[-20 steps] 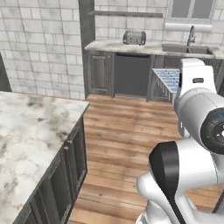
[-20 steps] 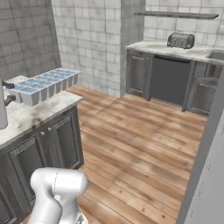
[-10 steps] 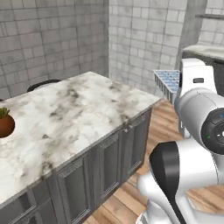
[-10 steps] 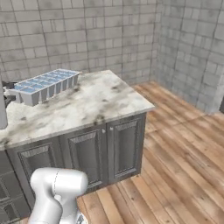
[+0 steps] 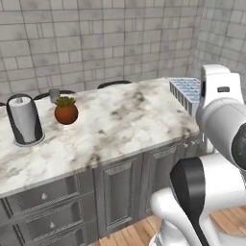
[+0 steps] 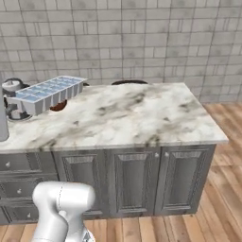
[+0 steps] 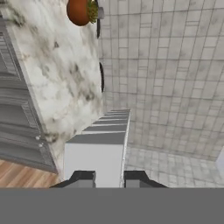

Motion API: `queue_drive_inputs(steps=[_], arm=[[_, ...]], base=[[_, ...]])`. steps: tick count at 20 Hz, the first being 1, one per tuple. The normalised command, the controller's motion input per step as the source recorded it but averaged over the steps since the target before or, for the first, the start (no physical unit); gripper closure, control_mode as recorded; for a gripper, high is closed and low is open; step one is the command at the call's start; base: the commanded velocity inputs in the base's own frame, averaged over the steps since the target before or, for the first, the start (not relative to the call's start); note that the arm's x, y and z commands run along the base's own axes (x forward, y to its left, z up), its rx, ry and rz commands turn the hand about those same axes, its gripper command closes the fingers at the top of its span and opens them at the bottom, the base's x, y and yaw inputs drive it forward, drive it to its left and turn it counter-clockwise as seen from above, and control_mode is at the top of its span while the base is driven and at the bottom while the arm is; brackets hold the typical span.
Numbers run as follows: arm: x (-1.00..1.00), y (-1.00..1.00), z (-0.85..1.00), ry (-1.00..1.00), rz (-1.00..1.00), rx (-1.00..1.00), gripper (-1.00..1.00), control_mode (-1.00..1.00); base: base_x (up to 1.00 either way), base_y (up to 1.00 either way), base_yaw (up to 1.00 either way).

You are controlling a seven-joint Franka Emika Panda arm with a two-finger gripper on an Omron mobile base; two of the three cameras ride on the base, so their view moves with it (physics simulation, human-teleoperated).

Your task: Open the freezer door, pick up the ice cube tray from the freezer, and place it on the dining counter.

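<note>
The light-blue ice cube tray point(image 6: 47, 92) hangs level above the left end of the dining counter point(image 6: 142, 113), a white marble slab over grey cabinet fronts. In the left base view the ice cube tray point(image 5: 186, 92) pokes out beside my white forearm, over the right end of the dining counter point(image 5: 120, 127). In the hand view my gripper point(image 7: 109, 177) is shut on the near end of the ice cube tray point(image 7: 103, 144), with the dining counter point(image 7: 57, 78) beyond it. The freezer and the freezer door are out of view.
A small plant in an orange-brown pot point(image 5: 66, 113) and a grey paper-towel roll on a dark stand point(image 5: 24, 120) stand on the counter's left part. Dark chair backs point(image 6: 130, 82) rise behind the counter before a grey tiled wall. Wooden floor point(image 6: 227, 137) lies to the right.
The whole picture has swung in both base views, so the base has turned; the dining counter now faces me square on. The tray stays in my shut gripper.
</note>
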Motion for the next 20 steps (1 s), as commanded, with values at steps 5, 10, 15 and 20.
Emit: queue_drive_inputs(steps=[5, 10, 15, 20], arm=[[0.0, 0.0, 0.0, 0.0, 0.0, 0.0, 1.0, 1.0], [0.0, 0.0, 0.0, 0.0, 0.0, 0.0, 1.0, 1.0], [0.0, 0.0, 0.0, 0.0, 0.0, 0.0, 1.0, 1.0], [0.0, 0.0, 0.0, 0.0, 0.0, 0.0, 1.0, 1.0]], base=[[0.61, -0.28, 0.3], [0.73, -0.33, 0.21], [0.51, -0.41, 0.27], [0.44, -0.18, 0.12]])
